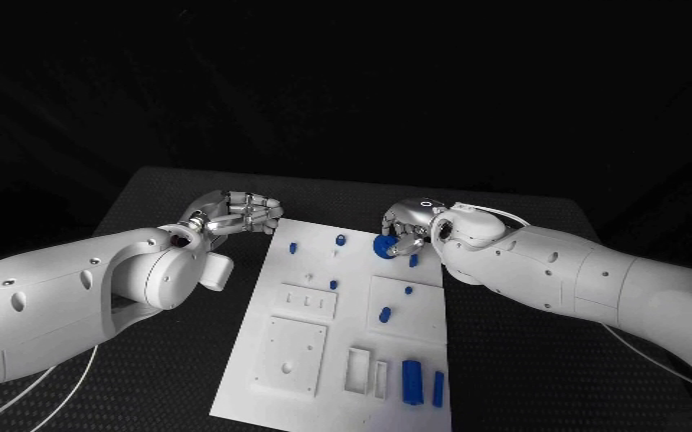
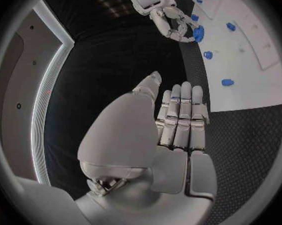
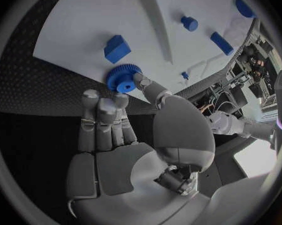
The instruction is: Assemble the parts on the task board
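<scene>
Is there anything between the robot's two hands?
In the head view, between the left hand and right hand lies the task board's far end, with small blue parts.

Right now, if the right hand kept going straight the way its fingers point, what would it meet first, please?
Probably the blue gear at the far edge of the white board: the right hand points at it, the thumb seemingly touching already.

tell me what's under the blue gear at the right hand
The blue gear sits at the far edge of the white task board, with the right hand touching it. The gear itself covers whatever lies directly beneath.
</scene>
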{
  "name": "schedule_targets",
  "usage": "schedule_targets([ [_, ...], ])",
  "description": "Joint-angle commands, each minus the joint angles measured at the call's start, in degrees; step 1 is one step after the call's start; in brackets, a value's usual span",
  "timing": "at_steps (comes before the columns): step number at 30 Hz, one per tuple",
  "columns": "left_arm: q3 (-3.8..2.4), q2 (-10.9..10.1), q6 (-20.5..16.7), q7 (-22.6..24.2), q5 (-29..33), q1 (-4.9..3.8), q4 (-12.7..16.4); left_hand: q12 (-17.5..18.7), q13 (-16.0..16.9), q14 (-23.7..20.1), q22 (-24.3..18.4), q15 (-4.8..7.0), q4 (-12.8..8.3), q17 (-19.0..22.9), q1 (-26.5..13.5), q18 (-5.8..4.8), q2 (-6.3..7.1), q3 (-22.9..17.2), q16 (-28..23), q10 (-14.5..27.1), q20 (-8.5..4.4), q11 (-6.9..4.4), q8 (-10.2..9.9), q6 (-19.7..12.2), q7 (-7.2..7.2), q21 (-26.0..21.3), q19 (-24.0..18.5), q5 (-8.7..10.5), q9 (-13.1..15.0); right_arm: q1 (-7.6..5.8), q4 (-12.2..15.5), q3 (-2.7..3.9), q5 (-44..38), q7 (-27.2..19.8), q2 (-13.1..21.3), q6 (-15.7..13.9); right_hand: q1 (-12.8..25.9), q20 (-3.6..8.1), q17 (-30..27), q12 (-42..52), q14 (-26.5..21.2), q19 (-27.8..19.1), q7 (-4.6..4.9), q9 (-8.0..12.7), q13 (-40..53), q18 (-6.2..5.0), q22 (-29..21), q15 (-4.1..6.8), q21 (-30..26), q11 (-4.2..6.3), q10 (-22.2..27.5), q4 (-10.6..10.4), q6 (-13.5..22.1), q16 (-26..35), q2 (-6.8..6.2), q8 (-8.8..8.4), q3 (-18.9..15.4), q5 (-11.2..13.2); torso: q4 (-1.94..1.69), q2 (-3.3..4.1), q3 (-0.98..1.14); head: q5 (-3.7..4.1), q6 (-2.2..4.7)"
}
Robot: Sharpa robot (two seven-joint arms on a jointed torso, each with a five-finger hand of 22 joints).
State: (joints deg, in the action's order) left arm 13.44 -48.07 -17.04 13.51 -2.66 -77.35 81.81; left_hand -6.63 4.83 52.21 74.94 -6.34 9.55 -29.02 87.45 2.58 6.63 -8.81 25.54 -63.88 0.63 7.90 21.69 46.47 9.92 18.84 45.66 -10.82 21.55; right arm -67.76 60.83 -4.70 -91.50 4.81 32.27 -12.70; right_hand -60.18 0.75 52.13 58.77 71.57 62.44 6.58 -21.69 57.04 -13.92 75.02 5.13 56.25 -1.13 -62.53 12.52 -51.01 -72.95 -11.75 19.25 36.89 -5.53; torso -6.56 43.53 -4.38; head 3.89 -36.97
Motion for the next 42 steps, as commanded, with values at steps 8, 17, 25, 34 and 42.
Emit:
schedule_targets([
  [8, -0.03, 0.0, 0.9, 0.2, -0.1, -0.06, 0.2, 0.2, -0.1, -0.1, 1.0, -0.01, 0.5, -0.1, 0.2, 0.95, -0.17, 0.0, -0.3, -0.2, -0.04, 0.04, -0.4, 0.3, 0.12, -0.2, -0.6, 0.26, -0.1, 1.25, -1.2, -0.77, 0.1, 0.5, -0.4, 11.8, 0.0, 0.31, 1.3, 3.9, -0.3, -0.4, 0.79, 0.1, 2.0, -1.08, 1.0, -0.01, 1.3, 0.15, 3.1, -0.6, -2.9, -0.9, 2.1, 0.01, 2.0, -0.1, 0.08, -0.11, 0.04, -0.24, -0.28],
  [17, -0.03, 0.0, 0.9, 0.2, -0.1, -0.06, 0.3, 0.2, -0.1, -0.1, 1.0, -0.01, 0.6, -0.1, 0.2, 0.95, -0.19, 0.0, -0.3, -0.2, -0.04, 0.04, -0.4, 0.3, 0.12, -0.2, -0.6, 0.26, -0.1, 1.25, -1.6, -0.92, 0.7, 0.5, -0.5, 12.8, 0.6, 0.23, 1.8, 5.1, -0.5, -0.8, 0.9, 0.2, 2.6, -1.08, 1.0, -0.12, 1.9, 0.05, 3.6, -0.4, -2.8, -0.9, 2.7, -0.23, 2.7, -1.2, 0.08, -0.09, 0.06, -0.22, -0.24],
  [25, -0.03, 0.0, 1.0, 0.2, -0.1, -0.06, 0.4, 0.3, -0.1, -0.1, 1.0, -0.01, 0.6, -0.1, 0.2, 0.95, -0.2, 0.0, -0.3, -0.3, -0.04, 0.03, -0.4, 0.3, 0.11, -0.2, -0.6, 0.25, -0.1, 1.25, -0.4, -0.92, -5.1, 1.7, -0.5, 8.0, 1.2, 0.42, 2.3, 6.1, -0.1, -0.6, 0.48, 0.0, 2.7, -1.08, 0.9, 0.2, 2.6, 0.42, 3.4, -0.8, -4.1, -1.1, 3.07, 0.3, 3.3, 0.3, 0.08, -0.1, 0.05, -0.13, -0.19],
  [34, -0.03, -0.2, 0.9, 0.1, -0.1, -0.06, 0.5, 0.3, -0.1, -0.1, 1.0, 0.0, 0.6, -0.2, 0.2, 0.96, -0.19, 0.0, -0.4, -0.3, -0.05, 0.04, -0.4, 0.3, 0.12, -0.2, -0.6, 0.25, -0.1, 1.25, 1.4, -0.92, -10.2, 2.2, -0.6, 3.8, 0.6, 0.93, 2.5, 6.8, 0.9, 0.2, 0.06, 0.0, 2.3, -1.08, 0.6, 0.62, 3.3, 0.84, 2.3, -1.1, -5.2, -0.9, 1.97, 0.6, 5.8, -0.8, 0.11, -0.09, 0.03, -0.1, -0.08],
  [42, -0.03, -0.4, 0.9, 0.0, -0.2, -0.07, 0.7, 0.3, -0.1, -0.1, 1.0, -0.01, 0.7, -0.2, 0.2, 0.96, -0.17, 0.1, -0.4, -0.3, -0.05, 0.05, -0.4, 0.3, 0.13, -0.2, -0.6, 0.26, -0.1, 1.25, 1.1, -1.29, -10.5, 2.3, -0.6, 3.7, 0.7, 1.1, 2.7, 6.9, 1.1, 0.5, 0.1, 0.0, 2.1, -1.08, 0.4, 0.61, 3.4, 0.82, 2.2, -1.0, -5.0, -0.8, 0.13, 0.4, 5.7, -0.3, 0.11, -0.05, 0.08, -0.07, -0.12],
])
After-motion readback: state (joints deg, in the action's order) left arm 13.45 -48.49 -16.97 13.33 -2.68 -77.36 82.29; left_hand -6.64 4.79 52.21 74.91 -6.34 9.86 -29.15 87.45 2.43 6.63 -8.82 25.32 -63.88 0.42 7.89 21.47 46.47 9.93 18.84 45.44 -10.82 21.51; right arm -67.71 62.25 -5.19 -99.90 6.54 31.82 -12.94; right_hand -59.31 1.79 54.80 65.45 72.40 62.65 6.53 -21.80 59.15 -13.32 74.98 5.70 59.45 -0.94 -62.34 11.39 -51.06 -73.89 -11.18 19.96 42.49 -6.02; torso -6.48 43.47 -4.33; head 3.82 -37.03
